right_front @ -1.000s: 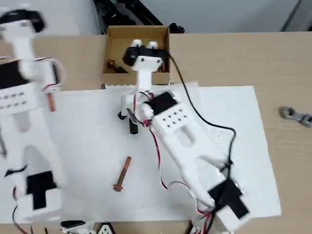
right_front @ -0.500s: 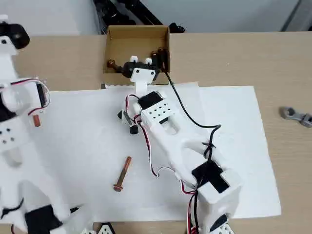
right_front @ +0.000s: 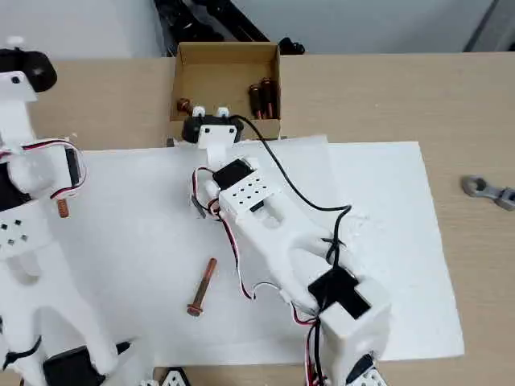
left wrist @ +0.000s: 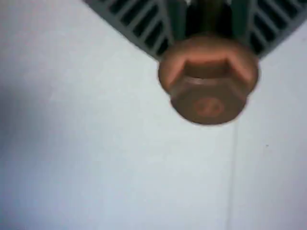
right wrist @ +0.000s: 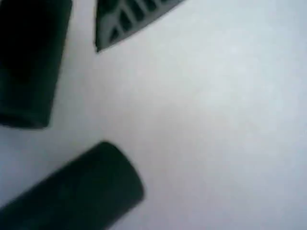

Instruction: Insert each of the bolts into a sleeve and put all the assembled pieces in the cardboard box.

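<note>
Left jaws clamp bolt, shank mostly hidden. Right jaws: open, empty. Sleeves blurred, cropped.

1. A light wooden tabletop spans the high view, bare along its far side and its right-hand side
2. A white sheet lies flat over the middle of the tabletop; its right edge stops short of the table's right side
3. A small grey metal tool lies on the bare wood, apart from the sheet's right edge
4. Beyond the far edge is a pale grey-blue surface, with a clutter of black gear just behind the table
5. The light is soft and even, and shadows are faint
</note>
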